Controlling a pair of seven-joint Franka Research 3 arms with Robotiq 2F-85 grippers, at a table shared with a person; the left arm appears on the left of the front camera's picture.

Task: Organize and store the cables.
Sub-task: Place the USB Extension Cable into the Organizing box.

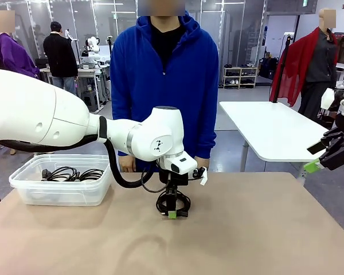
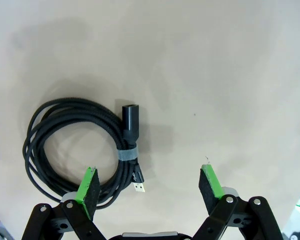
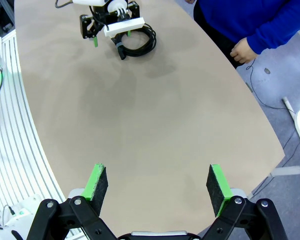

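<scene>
Across the tan tabletop (image 1: 246,229) from you stands a person in a blue hoodie (image 1: 163,86), hands at the far edge. Your left claw (image 1: 172,213) hangs low over the middle of the tabletop with its jaws spread wide, gripping nothing; one green pad (image 2: 88,185) sits over the rim of a coiled black cable (image 2: 72,145) lying flat, bound by a grey strap (image 2: 127,154). Near the far left corner, a clear plastic bin (image 1: 60,192) holds more coiled cables (image 1: 71,173). Your right claw (image 3: 157,187) hovers high off the right edge, also open and empty.
</scene>
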